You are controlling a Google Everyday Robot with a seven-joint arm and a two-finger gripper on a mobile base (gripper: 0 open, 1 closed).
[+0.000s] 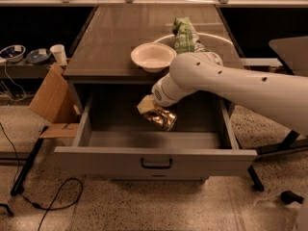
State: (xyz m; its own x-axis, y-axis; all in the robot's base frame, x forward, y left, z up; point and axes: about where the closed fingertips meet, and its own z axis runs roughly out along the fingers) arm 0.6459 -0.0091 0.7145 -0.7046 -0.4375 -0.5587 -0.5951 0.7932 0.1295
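Note:
My gripper (149, 104) is at the end of the white arm (226, 83), which reaches in from the right over the open drawer (155, 156) of a dark cabinet. It is shut on a crumpled gold-brown snack bag (159, 116), which hangs inside the drawer opening above the drawer floor. The wrist hides most of the gripper. On the cabinet top (110, 37), just behind the arm, sit a white bowl (152, 56) and a green bag (184, 34).
A cardboard box (50, 100) leans against the cabinet's left side. Further left, a low shelf holds a white cup (59, 54) and small bowls (13, 53). A black cable (55, 198) lies on the floor at front left. Dark furniture (288, 47) stands at right.

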